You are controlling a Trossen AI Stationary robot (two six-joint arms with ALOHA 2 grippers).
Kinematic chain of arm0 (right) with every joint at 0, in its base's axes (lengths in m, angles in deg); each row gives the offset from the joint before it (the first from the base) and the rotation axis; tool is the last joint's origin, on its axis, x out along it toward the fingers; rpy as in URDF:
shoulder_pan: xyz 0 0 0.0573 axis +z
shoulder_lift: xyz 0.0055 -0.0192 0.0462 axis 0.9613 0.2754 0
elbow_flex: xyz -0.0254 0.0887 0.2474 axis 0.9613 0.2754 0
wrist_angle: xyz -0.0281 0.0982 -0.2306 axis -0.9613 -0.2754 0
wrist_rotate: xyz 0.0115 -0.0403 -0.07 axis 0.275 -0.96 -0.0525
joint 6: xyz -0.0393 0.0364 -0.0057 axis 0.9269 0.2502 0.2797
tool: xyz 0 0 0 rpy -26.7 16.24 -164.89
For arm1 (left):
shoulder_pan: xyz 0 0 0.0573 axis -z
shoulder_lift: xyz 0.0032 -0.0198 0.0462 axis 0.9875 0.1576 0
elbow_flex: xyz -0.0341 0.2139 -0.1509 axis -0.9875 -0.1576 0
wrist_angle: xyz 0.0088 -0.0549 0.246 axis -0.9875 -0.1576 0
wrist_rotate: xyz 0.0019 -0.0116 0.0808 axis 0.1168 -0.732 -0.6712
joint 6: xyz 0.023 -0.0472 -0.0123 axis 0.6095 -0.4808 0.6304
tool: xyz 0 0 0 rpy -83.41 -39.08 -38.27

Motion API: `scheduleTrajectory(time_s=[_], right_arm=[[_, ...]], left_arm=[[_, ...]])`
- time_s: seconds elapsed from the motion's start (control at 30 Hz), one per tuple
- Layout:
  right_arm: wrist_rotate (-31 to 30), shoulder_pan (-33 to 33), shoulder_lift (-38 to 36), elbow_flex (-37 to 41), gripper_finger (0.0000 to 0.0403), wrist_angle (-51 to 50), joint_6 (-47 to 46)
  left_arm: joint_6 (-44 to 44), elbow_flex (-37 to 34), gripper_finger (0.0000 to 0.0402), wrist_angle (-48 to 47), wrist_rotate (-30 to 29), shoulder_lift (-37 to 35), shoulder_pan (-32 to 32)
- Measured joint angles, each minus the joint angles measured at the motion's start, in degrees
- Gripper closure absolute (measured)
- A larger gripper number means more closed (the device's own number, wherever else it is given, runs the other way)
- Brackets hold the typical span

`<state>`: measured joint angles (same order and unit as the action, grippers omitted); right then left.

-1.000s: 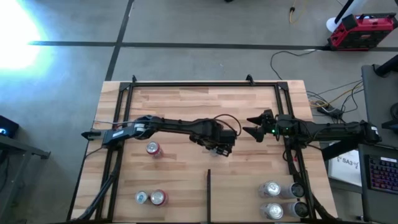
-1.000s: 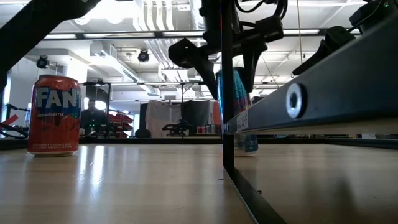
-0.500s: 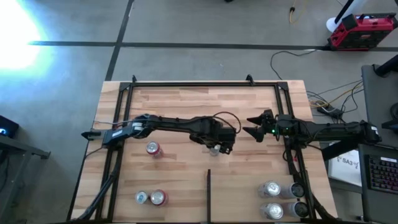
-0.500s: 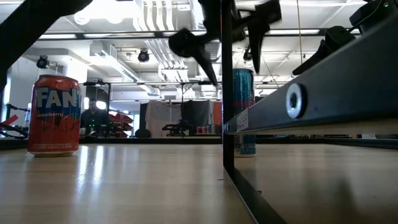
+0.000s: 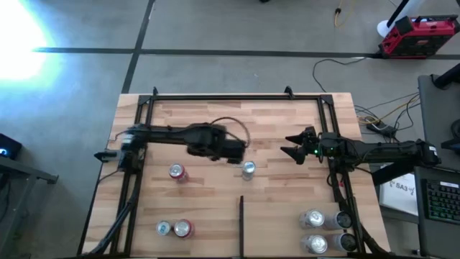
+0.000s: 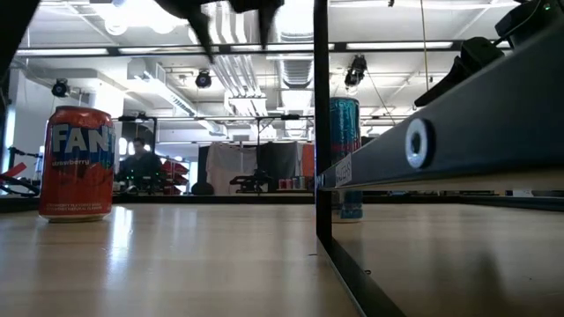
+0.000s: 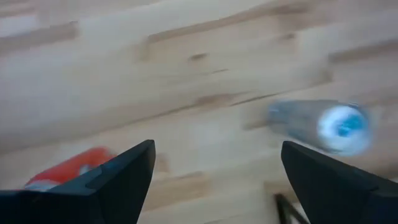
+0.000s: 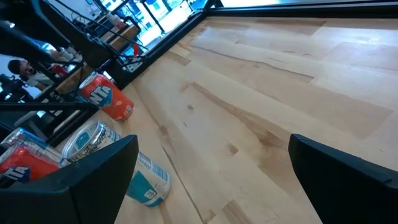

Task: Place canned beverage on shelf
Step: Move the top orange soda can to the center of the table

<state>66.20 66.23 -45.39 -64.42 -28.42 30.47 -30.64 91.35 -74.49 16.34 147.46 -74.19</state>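
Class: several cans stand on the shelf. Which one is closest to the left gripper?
The silver-topped blue can standing alone mid-shelf, just beyond the left gripper. The red can and the corner clusters sit farther away.

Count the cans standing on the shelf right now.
8. Blue can mid-shelf, red can to its left, two at the front left, four at the front right. More may be hidden.

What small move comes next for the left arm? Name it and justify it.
Probably keep retracting the left gripper toward its own side. Its fingers are open and empty, and the blue can stands upright and free on the shelf, above the divider strip. The right gripper waits open.
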Motion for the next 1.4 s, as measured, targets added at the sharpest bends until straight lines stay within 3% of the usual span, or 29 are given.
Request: scheduleTrajectory(time_s=[0.23,0.5,0.8,1.2,1.4], right_arm=[[0.0,0.0,0.0,0.0,0.0003,0.0,0.0],[0.0,0.0,0.0,0.0,0.0003,0.0,0.0],[0.0,0.0,0.0,0.0,0.0003,0.0,0.0],[0.0,0.0,0.0,0.0,0.0003,0.0,0.0],[0.0,0.0,0.0,0.0,0.0003,0.0,0.0]], left_arm=[[-15.8,-27.9,0.0069,2.4,9.9,-15.2,1.5],[-33.6,-45.6,0.0069,10.8,13.4,-28.2,6.2],[-47.9,-50.9,0.0069,11.8,14.8,-30.0,7.2],[-56.8,-55.2,0.0069,14.7,12.5,-25.7,7.0],[-57.1,-58.3,0.0069,19.0,12.4,-25.4,6.9]])
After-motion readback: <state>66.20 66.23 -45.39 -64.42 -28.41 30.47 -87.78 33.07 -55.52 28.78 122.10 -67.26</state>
